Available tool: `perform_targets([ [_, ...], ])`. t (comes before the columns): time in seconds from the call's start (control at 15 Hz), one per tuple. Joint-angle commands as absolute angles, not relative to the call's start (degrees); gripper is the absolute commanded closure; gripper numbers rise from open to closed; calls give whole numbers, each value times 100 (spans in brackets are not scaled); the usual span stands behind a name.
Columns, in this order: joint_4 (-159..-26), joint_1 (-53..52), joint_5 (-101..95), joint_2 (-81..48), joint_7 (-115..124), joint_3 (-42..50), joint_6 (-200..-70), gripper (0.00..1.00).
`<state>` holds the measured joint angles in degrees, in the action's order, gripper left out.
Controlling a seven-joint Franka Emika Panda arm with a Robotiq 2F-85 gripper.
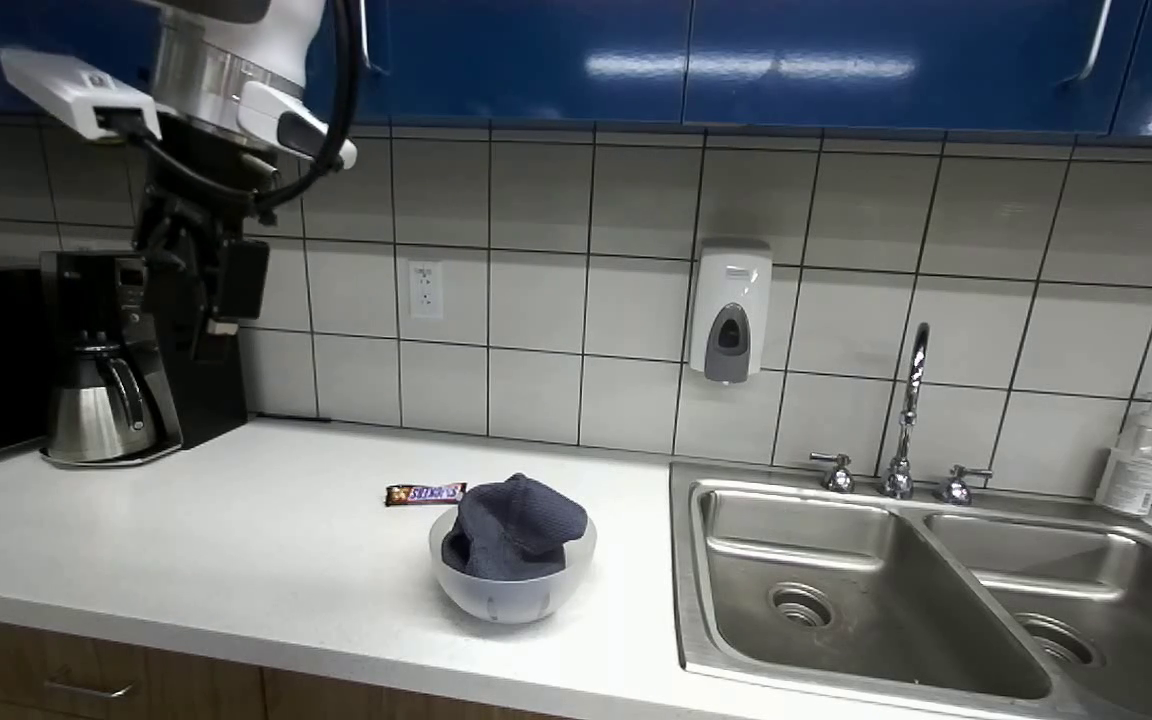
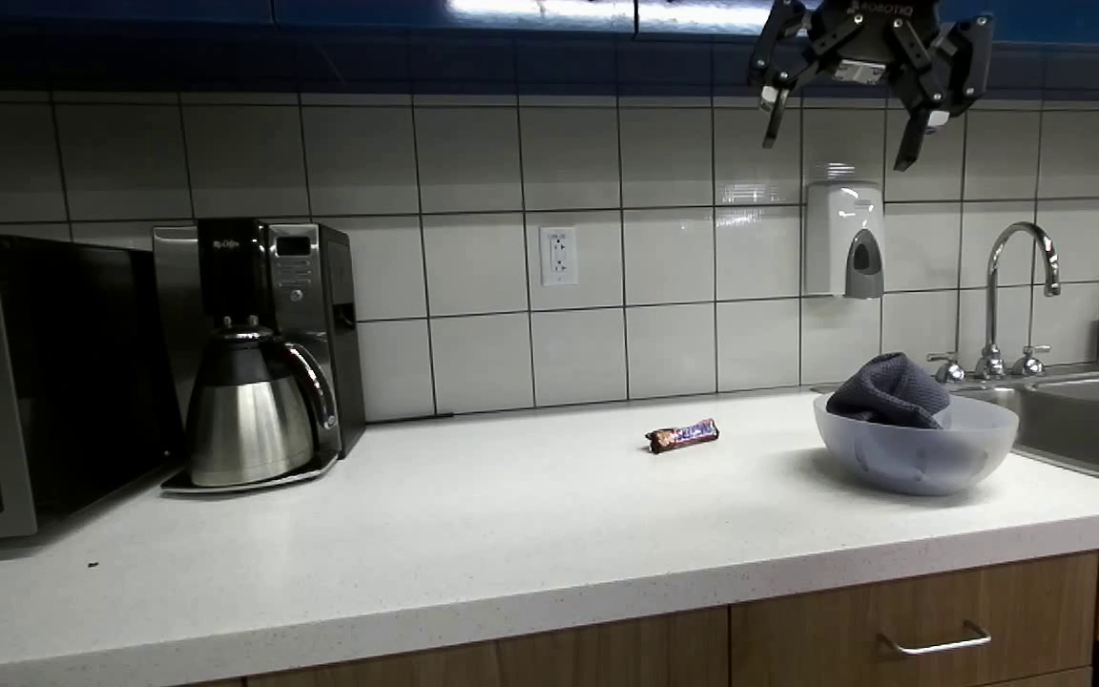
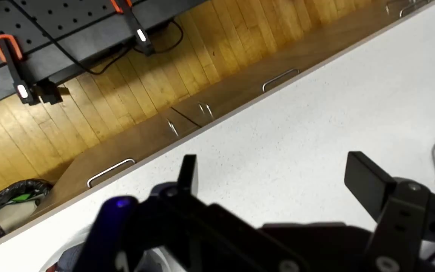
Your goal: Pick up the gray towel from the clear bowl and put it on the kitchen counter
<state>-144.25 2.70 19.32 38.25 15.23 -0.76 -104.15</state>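
A: In an exterior view, where is the black two-fingered gripper [image 2: 838, 155]?

B: Up at the top edge, high over the speckled white counter [image 2: 473, 515]. Its jaws are spread wide.

A: And the crumpled slate-gray textured towel [image 2: 893, 393]?

B: Inside the round, frosted see-through bowl [image 2: 922, 463], bunched to one side and rising above the rim. The bowl stands on the counter.

A: What else is there?

B: A small, brightly lettered candy bar [image 2: 682, 435] lies on the counter, apart from the bowl. Farther along are a black-and-silver coffee maker [image 2: 235, 267] with a steel carafe [image 2: 249, 434] and a black-sided microwave [image 2: 82, 372].

A: In an exterior view, what is beside the bowl?

B: A two-basin stainless steel sink [image 1: 692, 580] with a curved chrome faucet [image 1: 906, 420]. A white-and-gray soap dispenser [image 1: 731, 310] is fixed to the tiled wall [image 1: 536, 300]. The gripper hangs well apart from the towel; from that angle I cannot tell its finger spacing.

A: The wrist view?

B: Both dark fingers [image 3: 368, 181] stand far apart, the counter visible between them. Parts of the bowl and towel show at the lower edge, mostly hidden behind the gripper. Past the counter's edge are a wood-plank floor [image 3: 217, 53] and a black perforated table [image 3: 70, 17] with black-and-orange clamps [image 3: 13, 68].
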Motion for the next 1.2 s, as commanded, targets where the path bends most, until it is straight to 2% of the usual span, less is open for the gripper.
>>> perform_targets([
  [0.0, -14509, 515, 1739, 3610, 1577, -119, -11058, 0],
  [0.47, -14673, 760, 1454, 3144, 1686, -2, -12295, 0],
  [1.13, -14608, 1204, 1096, 2608, 1605, 532, -12829, 0],
])
